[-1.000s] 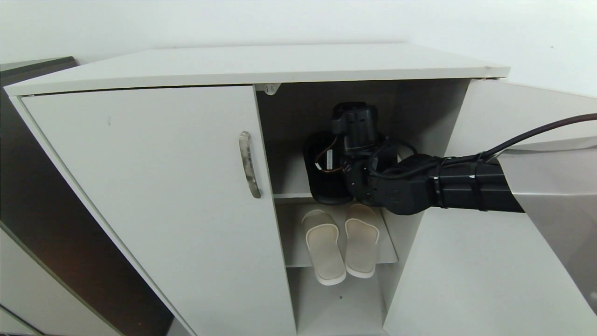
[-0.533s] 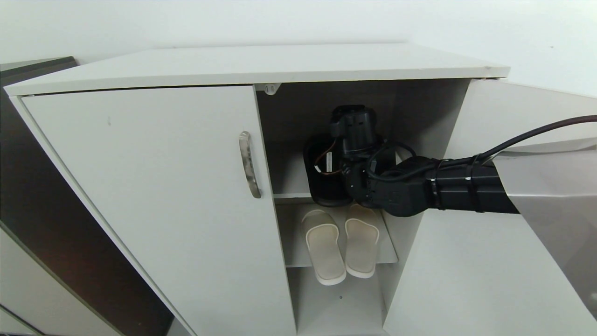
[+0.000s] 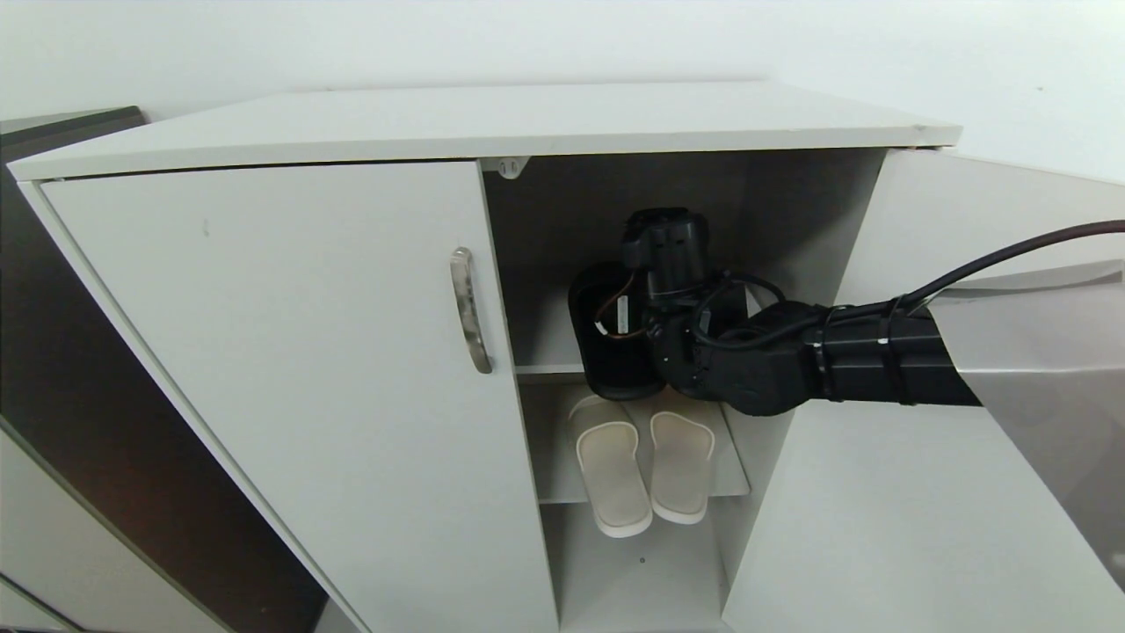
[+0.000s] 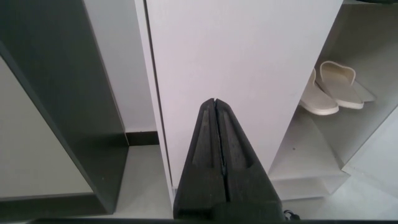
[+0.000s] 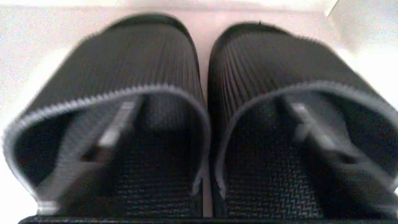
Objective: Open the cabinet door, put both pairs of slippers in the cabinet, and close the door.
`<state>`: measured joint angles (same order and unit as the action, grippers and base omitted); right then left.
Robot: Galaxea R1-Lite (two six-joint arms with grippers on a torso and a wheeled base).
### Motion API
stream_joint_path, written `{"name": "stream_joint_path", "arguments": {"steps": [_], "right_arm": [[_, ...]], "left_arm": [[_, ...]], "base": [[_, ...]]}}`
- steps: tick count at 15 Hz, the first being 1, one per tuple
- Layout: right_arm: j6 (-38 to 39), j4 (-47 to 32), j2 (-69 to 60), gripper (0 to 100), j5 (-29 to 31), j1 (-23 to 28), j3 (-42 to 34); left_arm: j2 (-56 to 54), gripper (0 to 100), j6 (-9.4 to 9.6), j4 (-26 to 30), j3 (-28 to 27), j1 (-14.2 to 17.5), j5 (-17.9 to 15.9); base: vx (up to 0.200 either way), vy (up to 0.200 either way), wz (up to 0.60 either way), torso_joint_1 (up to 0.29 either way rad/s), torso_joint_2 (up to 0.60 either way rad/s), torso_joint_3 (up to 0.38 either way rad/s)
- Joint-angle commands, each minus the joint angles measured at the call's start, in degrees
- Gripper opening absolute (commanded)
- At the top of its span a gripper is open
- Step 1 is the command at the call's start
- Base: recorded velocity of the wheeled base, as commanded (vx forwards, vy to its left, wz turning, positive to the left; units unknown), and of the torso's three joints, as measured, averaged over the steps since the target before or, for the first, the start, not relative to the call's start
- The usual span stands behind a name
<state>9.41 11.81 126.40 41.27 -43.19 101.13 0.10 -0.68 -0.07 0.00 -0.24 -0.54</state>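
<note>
A white wall (image 3: 527, 35) is backing the white cabinet (image 3: 492, 123) you are working at, with a dark panel (image 3: 79, 396) standing to its left side.

The left door (image 3: 290, 352) is sitting shut. The right door (image 3: 879, 527) is hanging wide open, which is giving your right arm (image 3: 844, 365) its way into the right half.

The white slippers (image 3: 642, 466) are lying side by side on the lower shelf (image 3: 554, 475), toes inward and heels overhanging the front edge. That pair appears stowed.

The black slippers (image 3: 593, 352) are sitting on the upper shelf (image 3: 545, 369), heels projecting past its front edge. Your right gripper (image 5: 208, 124) is reaching into them with its fingers (image 5: 115, 134) standing well apart, one under each strap and the two inner strap walls between them. This is letting one claw handle both slippers as a unit. No squeeze on those walls is showing, so you are likely at the point of release.

Your left gripper (image 4: 215, 102) is hanging with its fingers pressed together on nothing, low in front of the shut left door and clear of the opening. It is evidently being kept out of the working arm's way.

Closing the right door is remaining outstanding. Draw the fingers out straight, or the straps may be dragging the pair off the shelf.
</note>
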Motion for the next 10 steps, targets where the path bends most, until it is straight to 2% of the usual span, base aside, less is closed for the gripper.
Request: {"name": "stream_joint_path", "arguments": {"steps": [1,3,7,8,10], "right_arm": [[0.17,0.32,-3.36,100,0.13,-0.75,-3.93],[0.17,2.25,-7.22,100,0.4,-1.98,-9.29],[0.08,7.44,-19.79,100,0.57,-5.76,-25.02],[-0.09,9.72,-23.22,0,0.66,-7.08,-30.38],[-1.68,13.5,-28.41,0,0.22,-9.81,-37.85]], "left_arm": [[-0.01,0,-0.02,-0.01,0.0,-0.02,0.01],[-0.01,0,-0.02,-0.01,0.0,-0.02,0.01],[-0.01,0,-0.11,-0.01,0.0,-0.02,0.01],[-0.01,0,-0.02,-0.01,0.0,-0.02,0.01],[-0.01,0,-0.02,-0.01,0.0,-0.02,0.01]], "base": [[0.0,0.0,0.0,0.0,0.0,0.0],[0.0,0.0,0.0,0.0,0.0,0.0],[0.0,0.0,0.0,0.0,0.0,0.0],[0.0,0.0,0.0,0.0,0.0,0.0],[0.0,0.0,0.0,0.0,0.0,0.0]]}}
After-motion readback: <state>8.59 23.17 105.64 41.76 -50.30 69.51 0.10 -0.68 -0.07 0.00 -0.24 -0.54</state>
